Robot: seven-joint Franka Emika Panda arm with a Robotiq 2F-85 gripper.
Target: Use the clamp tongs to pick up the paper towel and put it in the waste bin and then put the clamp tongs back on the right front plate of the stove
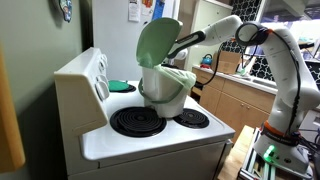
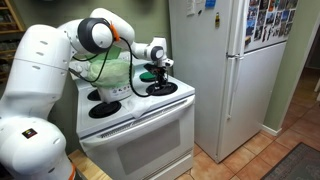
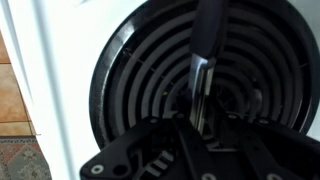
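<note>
The clamp tongs (image 3: 203, 70), black-handled with a metal shaft, lie lengthwise over a black coil burner (image 3: 130, 70) of the white stove (image 2: 140, 115) in the wrist view. My gripper (image 3: 197, 125) is closed around their near end. In an exterior view my gripper (image 2: 160, 72) hangs low over the front corner burner (image 2: 163, 89). The waste bin (image 1: 165, 90) stands on the stove (image 1: 150, 140) with its green lid (image 1: 157, 42) flipped up, and it hides my gripper there. The bin's green liner (image 2: 112, 68) shows behind the arm. No paper towel is in view.
A white fridge (image 2: 230, 70) stands close beside the stove. Wooden cabinets (image 1: 235, 100) lie behind the arm. The raised control panel (image 1: 100, 75) runs along the stove's back. A green item (image 1: 120, 86) sits on a rear burner.
</note>
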